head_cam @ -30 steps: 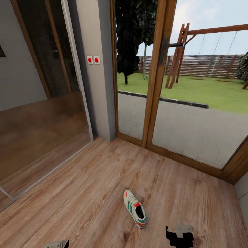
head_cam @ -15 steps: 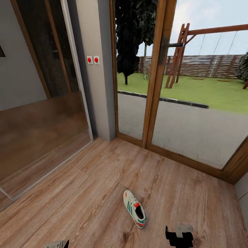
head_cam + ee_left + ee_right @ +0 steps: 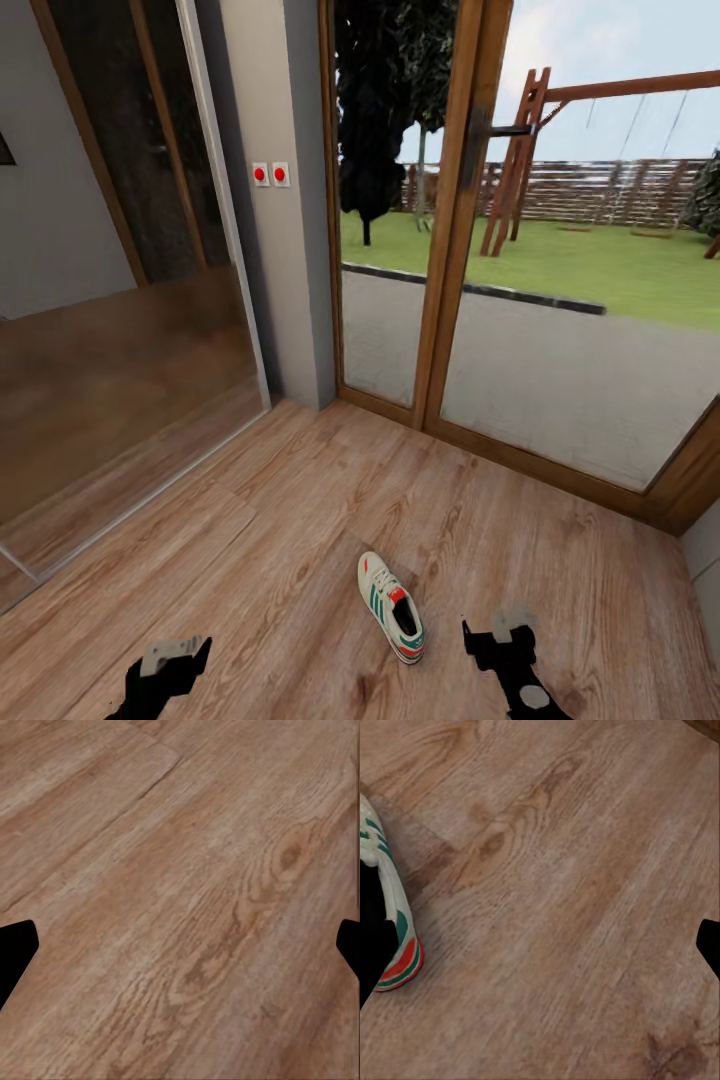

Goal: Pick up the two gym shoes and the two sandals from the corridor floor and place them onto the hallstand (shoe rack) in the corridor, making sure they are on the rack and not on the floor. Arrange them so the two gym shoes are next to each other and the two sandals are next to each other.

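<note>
Gym shoe (image 3: 392, 606): one lying alone on the corridor floor (image 3: 300, 520), heel toward the robot, in front of the glass door (image 3: 560, 250).
Right gripper (image 3: 497, 634): spread wide, empty, just beside the shoe's heel.
Left gripper (image 3: 172, 662): spread wide over bare planks, well apart from the shoe.

Shoe (image 3: 392, 607): white, teal-green side stripes, red-orange tongue and heel. Floor (image 3: 250, 540): light brown wood grain.

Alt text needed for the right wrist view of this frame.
A white lace-up gym shoe with teal-green stripes and a red-orange heel lies on light brown wood-plank floor, beside one black fingertip of the right tool, whose fingers are spread wide and hold nothing.
</note>
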Robot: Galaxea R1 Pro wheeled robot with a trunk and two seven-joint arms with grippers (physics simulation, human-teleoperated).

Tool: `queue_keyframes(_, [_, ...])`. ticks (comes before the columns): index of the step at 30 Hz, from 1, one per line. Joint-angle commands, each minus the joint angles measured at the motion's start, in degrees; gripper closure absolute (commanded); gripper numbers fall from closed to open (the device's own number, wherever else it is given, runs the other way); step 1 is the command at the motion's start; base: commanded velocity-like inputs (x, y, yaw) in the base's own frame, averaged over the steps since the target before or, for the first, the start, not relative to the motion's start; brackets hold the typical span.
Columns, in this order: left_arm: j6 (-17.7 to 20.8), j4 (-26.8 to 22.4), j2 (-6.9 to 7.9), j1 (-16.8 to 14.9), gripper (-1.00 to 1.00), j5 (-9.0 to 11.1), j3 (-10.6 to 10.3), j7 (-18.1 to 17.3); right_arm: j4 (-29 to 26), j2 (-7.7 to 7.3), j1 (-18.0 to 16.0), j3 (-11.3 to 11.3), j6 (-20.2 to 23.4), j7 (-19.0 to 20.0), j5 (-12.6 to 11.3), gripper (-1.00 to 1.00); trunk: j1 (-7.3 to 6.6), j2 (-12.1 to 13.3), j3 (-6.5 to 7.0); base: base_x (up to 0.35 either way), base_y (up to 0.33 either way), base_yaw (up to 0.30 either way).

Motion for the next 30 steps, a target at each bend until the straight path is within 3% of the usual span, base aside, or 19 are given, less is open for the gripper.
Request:
queue_keyframes(1, [0.98,0.10,0.01,-1.01,-1.00,0.54,0.22,-0.55,-1.43,0.03,-0.03,-0.46,1.54,0.91,0.59,-1.00,-0.01,-0.02,-0.06,0.000,0.000,0.000])
queue_keyframes(3, [3.10,0.11,0.02,-2.73,-1.00,0.47,0.21,-0.57,-4.17,0.03,-0.03,-0.46,4.82,2.43,0.56,-1.00,-0.01,-0.02,-0.06,0.000,0.000,0.000])
queue_keyframes(4, [7.54,-0.25,0.01,-5.77,-1.00,-0.33,0.21,-0.54,-8.97,0.04,-0.03,-0.46,10.52,4.16,0.53,-1.00,-0.01,-0.02,-0.06,0.000,0.000,0.000])
queue_keyframes(5, [9.52,-0.37,0.01,-7.31,-1.00,-1.14,0.20,-0.53,-10.95,0.04,-0.04,-0.46,12.67,4.63,0.53,-1.00,-0.01,-0.02,-0.06,0.000,0.000,0.000])
queue_keyframes(7, [11.21,-0.42,-0.04,-8.94,-1.00,-2.10,0.20,-0.52,-12.66,0.04,-0.04,-0.46,14.33,4.96,0.49,-1.00,-0.01,-0.02,-0.06,0.000,0.000,0.000])
queue_keyframes(8, [13.16,-0.42,-0.22,-11.29,-1.00,-3.64,0.20,-0.51,-14.65,0.04,-0.04,-0.46,15.87,5.28,0.46,-1.00,-0.01,-0.02,-0.06,0.000,0.000,0.000])
queue_keyframes(14, [16.22,-0.43,-0.63,-14.81,-1.00,-6.90,0.24,-0.44,-16.44,0.13,-0.03,-0.28,17.09,5.57,0.42,-1.00,-0.01,-0.02,-0.06,0.000,0.000,0.000])
queue_keyframes(15, [17.76,-0.47,-0.73,-15.95,-1.00,-8.08,0.27,-0.43,-16.66,0.77,-0.03,-0.22,17.36,5.61,0.42,-1.00,-0.01,-0.02,-0.06,0.000,0.000,0.000])
queue_keyframes(25, [18.41,-0.40,-0.64,-16.36,-1.00,-8.76,0.22,-0.47,-15.88,3.29,-0.03,-0.12,17.17,5.57,0.50,-1.00,-0.01,-0.02,-0.06,0.000,0.000,0.000])
queue_keyframes(26, [18.08,-0.45,-0.61,-16.00,-1.00,-8.71,0.25,-0.50,-15.53,4.05,-0.03,-0.11,17.28,5.56,0.51,-1.00,-0.01,-0.02,-0.06,0.000,0.000,0.000])
queue_keyframes(30, [17.99,-0.47,-0.61,-15.89,-1.00,-8.70,0.30,-0.56,-15.46,4.21,-0.03,-0.11,17.32,5.52,0.50,-1.00,-0.01,-0.02,-0.06,0.000,0.000,0.000])
